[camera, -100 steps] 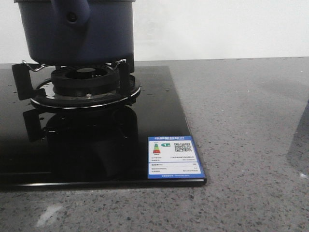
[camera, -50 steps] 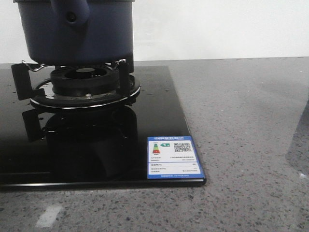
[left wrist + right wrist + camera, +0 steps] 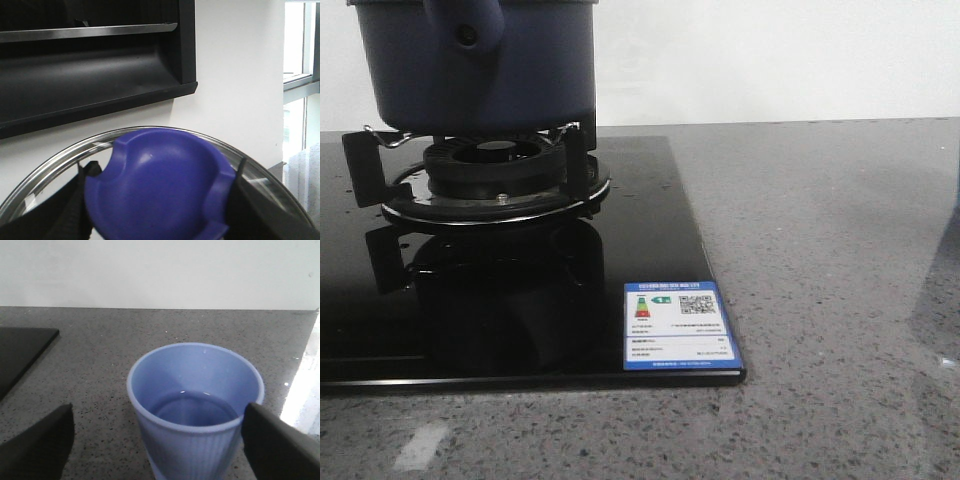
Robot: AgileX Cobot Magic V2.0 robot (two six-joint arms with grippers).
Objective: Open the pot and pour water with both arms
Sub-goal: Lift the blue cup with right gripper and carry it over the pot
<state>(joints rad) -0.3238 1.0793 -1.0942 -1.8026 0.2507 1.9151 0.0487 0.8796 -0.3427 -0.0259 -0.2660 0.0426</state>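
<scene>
The dark navy pot [image 3: 470,80] stands on the gas burner [image 3: 495,175], its stubby handle [image 3: 467,25] facing me; its top is cut off by the front view. In the left wrist view my left gripper [image 3: 160,200] is shut on the blue lid knob [image 3: 155,185], a black finger [image 3: 65,210] on each side. White wall shows through the glass lid [image 3: 60,155] with its silvery rim. My right gripper [image 3: 157,445] is open around a light-blue ribbed cup [image 3: 195,440] holding water. One finger [image 3: 277,445] is close to the cup's rim; the other is well apart.
The burner sits on a black glass cooktop [image 3: 650,230] with a blue label [image 3: 680,325] at its front right corner. Grey speckled countertop [image 3: 840,250] stretches to the right. A black range hood [image 3: 90,65] hangs on the white wall behind the lid.
Almost nothing differs in the front view; the pot and burner have shifted a touch left, and a thin blue sliver now shows at the right edge.
</scene>
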